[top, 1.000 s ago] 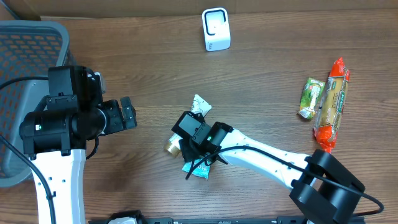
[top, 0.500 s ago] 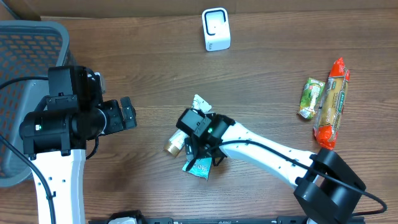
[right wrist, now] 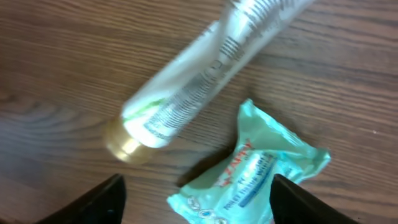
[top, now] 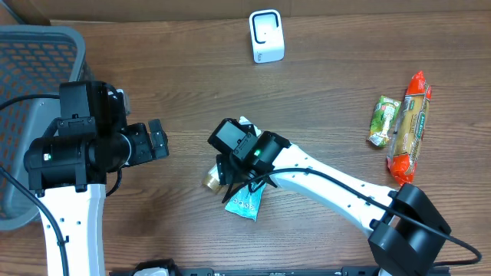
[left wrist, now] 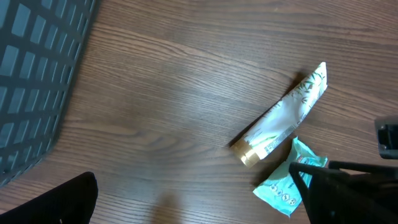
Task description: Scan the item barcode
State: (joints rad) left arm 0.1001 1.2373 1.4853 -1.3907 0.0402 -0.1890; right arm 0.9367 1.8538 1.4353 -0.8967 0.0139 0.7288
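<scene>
Near the middle of the desk (top: 345, 92), the right gripper (right wrist: 198, 196) hangs with jaws spread and empty over a teal packet (right wrist: 249, 174) and a white tube (left wrist: 280, 121) lying just beside each other, apparently lining up a pick; which one, I cannot tell. Toward the left edge, the left gripper (top: 158, 139) idles, jaws spread wide, holding nothing. The scanner (top: 266, 36) stands at the far edge, so the item needs carrying there.

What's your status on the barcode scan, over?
Left gripper open, empty. Right gripper open above tube and teal packet, neither held. Scanner unobstructed, far side.
</scene>
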